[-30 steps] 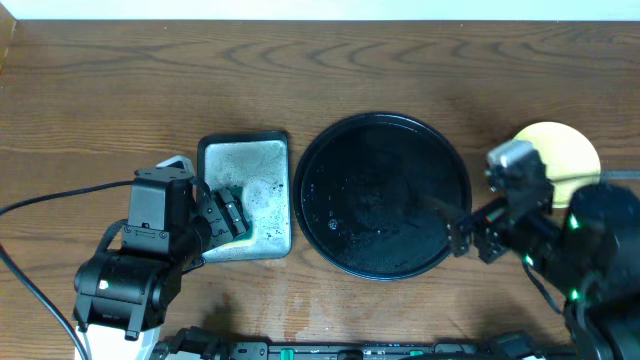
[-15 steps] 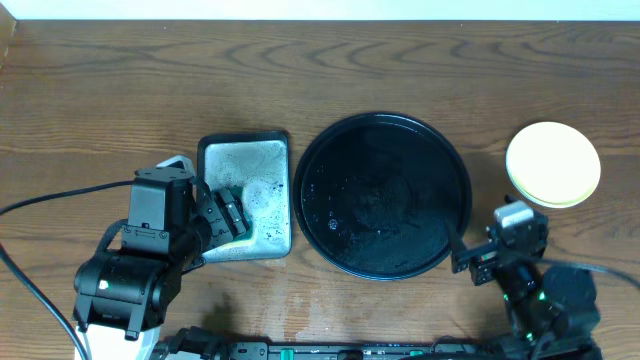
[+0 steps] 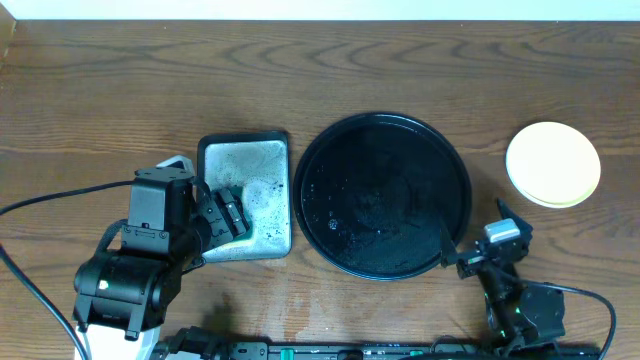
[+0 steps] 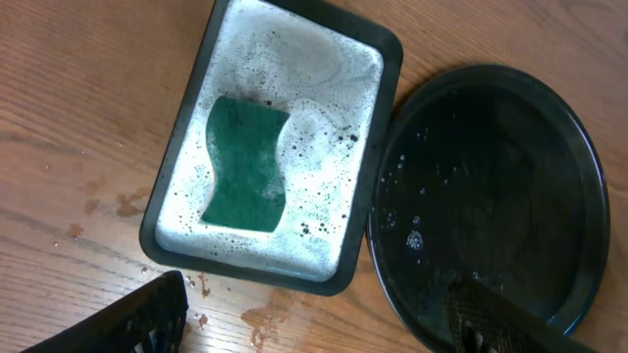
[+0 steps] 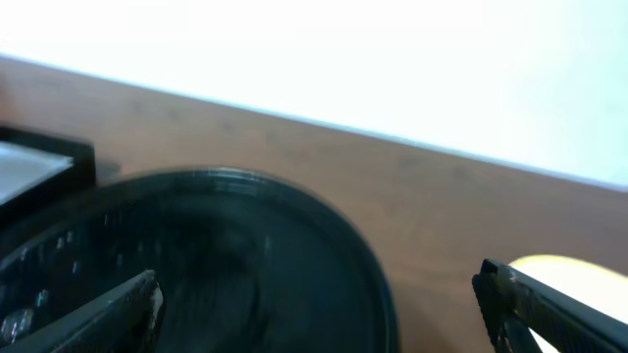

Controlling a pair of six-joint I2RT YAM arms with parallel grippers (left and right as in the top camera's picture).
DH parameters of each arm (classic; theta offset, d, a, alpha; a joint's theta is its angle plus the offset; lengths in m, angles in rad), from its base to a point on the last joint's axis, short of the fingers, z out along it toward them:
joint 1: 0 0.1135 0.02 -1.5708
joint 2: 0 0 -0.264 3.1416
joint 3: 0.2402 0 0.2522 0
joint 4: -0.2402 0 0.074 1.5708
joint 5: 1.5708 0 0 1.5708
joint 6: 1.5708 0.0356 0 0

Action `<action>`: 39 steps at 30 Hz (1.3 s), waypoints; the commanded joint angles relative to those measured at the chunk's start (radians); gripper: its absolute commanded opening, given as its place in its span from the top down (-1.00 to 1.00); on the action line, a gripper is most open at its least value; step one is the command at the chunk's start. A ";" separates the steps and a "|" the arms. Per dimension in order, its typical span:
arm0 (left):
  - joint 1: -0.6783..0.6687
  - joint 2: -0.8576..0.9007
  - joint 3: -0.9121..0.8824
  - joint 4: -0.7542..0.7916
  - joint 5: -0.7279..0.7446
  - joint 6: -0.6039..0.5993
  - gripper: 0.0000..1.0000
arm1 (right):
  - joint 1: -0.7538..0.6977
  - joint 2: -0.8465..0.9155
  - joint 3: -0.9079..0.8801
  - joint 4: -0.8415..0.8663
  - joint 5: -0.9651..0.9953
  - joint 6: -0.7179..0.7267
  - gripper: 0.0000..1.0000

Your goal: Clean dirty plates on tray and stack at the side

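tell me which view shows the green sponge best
Left wrist: the green sponge lies whole in the foamy basin. Overhead, the left pincer hides it. The right wrist view catches only the basin's corner.

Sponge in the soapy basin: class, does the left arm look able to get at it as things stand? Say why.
Probably yes. The left end effector hangs open over the basin, and the sponge lies uncovered inside it, with nothing between them.

Glossy black tray [image 3: 385, 195], pale yellow plate [image 3: 553, 164], green sponge [image 4: 245, 165], white speckled suds [image 4: 294, 59], brown wood-grain table [image 3: 300, 70]
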 commanded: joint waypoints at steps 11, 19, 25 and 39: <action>0.005 -0.001 0.018 -0.002 -0.002 0.010 -0.68 | -0.017 -0.010 -0.033 0.031 0.010 -0.007 -0.98; 0.005 -0.001 0.018 -0.002 -0.002 0.010 -0.68 | -0.017 -0.010 -0.033 0.031 0.010 -0.007 -0.99; 0.005 -0.001 0.018 -0.002 -0.002 0.010 -0.68 | -0.017 -0.010 -0.033 0.031 0.010 -0.007 -0.98; 0.104 -0.266 -0.151 0.261 -0.051 0.057 -0.68 | -0.017 -0.010 -0.033 0.031 0.010 -0.007 -0.99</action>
